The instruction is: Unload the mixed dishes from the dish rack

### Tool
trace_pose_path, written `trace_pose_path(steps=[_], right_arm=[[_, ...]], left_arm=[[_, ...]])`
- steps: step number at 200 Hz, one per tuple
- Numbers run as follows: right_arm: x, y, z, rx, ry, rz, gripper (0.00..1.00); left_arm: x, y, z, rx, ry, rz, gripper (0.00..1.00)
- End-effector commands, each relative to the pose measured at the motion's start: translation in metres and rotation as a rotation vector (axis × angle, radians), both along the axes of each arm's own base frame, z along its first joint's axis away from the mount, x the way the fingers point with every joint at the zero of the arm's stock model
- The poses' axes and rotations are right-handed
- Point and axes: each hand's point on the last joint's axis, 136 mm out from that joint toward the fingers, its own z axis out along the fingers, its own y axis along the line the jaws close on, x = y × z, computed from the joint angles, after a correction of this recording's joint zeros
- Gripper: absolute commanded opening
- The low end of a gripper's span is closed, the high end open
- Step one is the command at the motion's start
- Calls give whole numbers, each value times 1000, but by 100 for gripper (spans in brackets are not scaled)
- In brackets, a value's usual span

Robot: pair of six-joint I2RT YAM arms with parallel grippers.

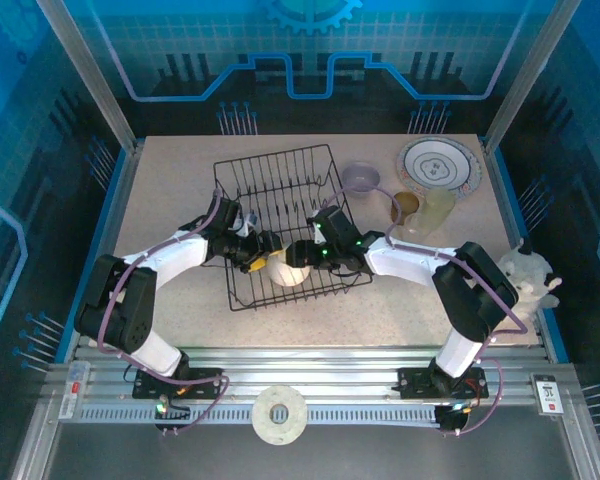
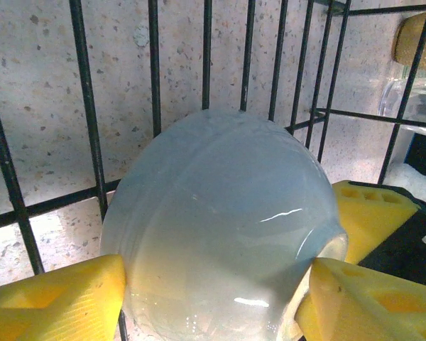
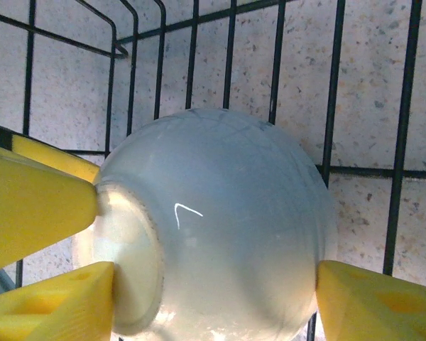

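Note:
The small cream bowl lies on its side at the near end of the black wire dish rack. My left gripper comes in from the left and my right gripper from the right. In the left wrist view the bowl sits between my yellow fingers, which are at its wall and foot ring. In the right wrist view the bowl has its foot ring to the left, with my fingers touching its side and base. Rack wires run behind it.
Off the rack at the back right stand a white plate with a purple rim, a small lavender bowl, a brown cup and a translucent yellowish cup. A white object sits by the right frame.

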Motion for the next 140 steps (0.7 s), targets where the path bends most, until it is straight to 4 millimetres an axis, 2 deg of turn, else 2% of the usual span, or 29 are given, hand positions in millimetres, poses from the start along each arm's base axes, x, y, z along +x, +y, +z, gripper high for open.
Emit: trace_pose_path(steps=[1,40,44,53,76,87,103,140], right_arm=[[-26,-33,-61,-104,176,-56,70],[-25,-36,-70,-95,204,-82,66],[-31,-40,-78,-100,224,-88,65],[-32,-43,-83,-81,235,-100,62],[-33,-49,-93,-33,267,-126,55],[-34,-52,-99,-7,282,-141,49],[-36,-57,-105,9,293,-155,44],[-38,-58,-111,8,305,-157,41]], left_arm=[[-8,-4,-5,-21,32,-13,69],[-7,-6,-5,-29,32,-15,71],[-7,-6,-4,-31,31,-16,72],[-7,-7,-1,-41,25,-21,75],[-5,-10,9,-67,-9,-33,87],[-3,-11,16,-73,-33,-36,99],[-1,-11,24,-87,-70,-38,99],[4,-7,35,-116,-105,-1,99]])
